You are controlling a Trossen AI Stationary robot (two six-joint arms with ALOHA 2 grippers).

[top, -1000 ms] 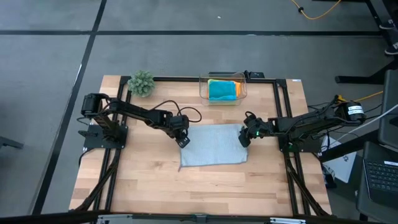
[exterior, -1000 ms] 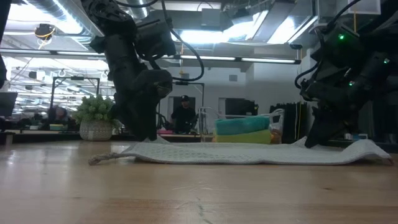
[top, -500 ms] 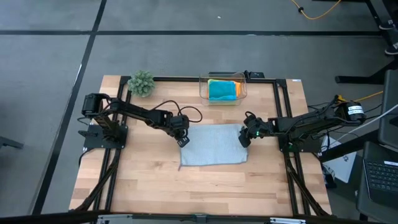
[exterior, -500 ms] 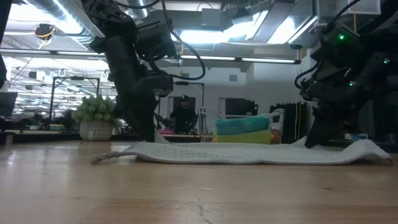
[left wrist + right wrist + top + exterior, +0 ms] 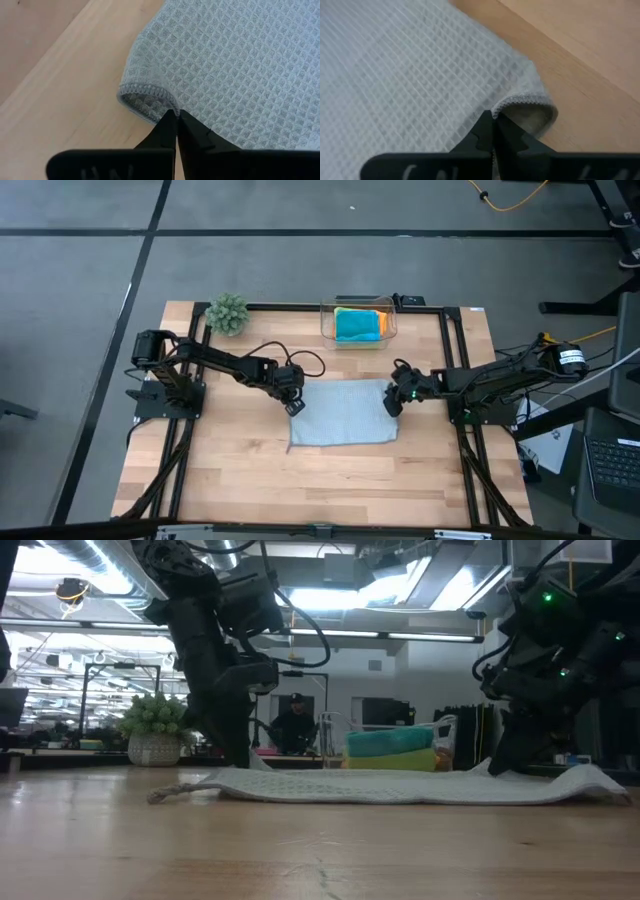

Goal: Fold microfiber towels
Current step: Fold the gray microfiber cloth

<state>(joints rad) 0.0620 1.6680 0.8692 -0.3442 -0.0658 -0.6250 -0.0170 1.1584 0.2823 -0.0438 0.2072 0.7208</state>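
1. The left gripper (image 5: 176, 116) is now pinched fully shut on the hem of the grey towel (image 5: 343, 413) at one far corner; a second ago its fingers were spread over that same corner, approx. in the same spot.
2. The right gripper (image 5: 493, 121) is clamped tight on the opposite far corner, unchanged from before, so both far corners are now held.
3. Judged from this: the grasp stage looks complete and a first fold can be started, prob. by lifting both corners and carrying them toward the near edge. Nothing is lifted yet; in the low view the towel lies flat on the table (image 5: 240, 480).
4. Towel position: spread between the two grippers, stretching away from each set of fingertips, with the near edge well clear of both arms.
5. Material: soft waffle-weave cloth w/ a grid of small square pockets and a stitched, rolled hem. At each pinch the corner is curled up into a small loop, so it is limp and likely to drape when raised.
6. Table: pale wood planks, smooth, w/ a black frame.
7. Beyond the grippers, at the far edge, a clear box (image 5: 357, 323) is seen holding turquoise and orange cloths, near a small fuzzy green plant (image 5: 228, 312).
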